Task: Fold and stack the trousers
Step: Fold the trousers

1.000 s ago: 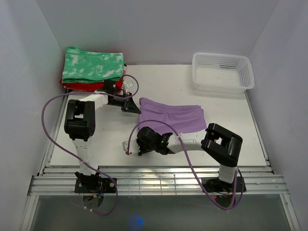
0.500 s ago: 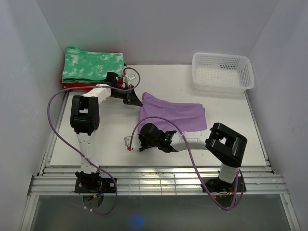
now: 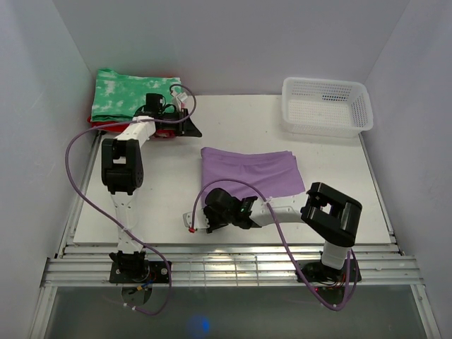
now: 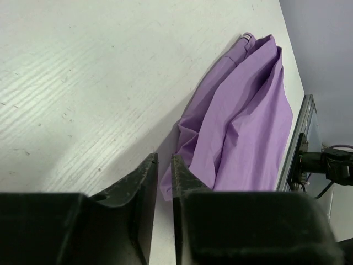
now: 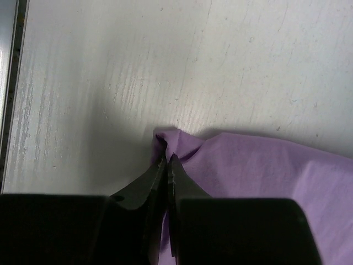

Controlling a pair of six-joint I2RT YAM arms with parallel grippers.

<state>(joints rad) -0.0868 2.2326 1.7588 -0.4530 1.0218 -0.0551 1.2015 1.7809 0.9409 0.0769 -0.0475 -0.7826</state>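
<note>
While the trousers (image 3: 248, 171) are lying folded at the centre of the frame, long axis left to right, their lower-left corner is being pinched by the closed right tool (image 5: 166, 160). The left tool (image 4: 164, 182), nearly closed and empty, is being held at the upper left by the green stack (image 3: 134, 93), with bare bench (image 3: 155, 191) between.

White table (image 3: 169, 191); pale lilac walls (image 3: 233, 42) enclose it.
</note>
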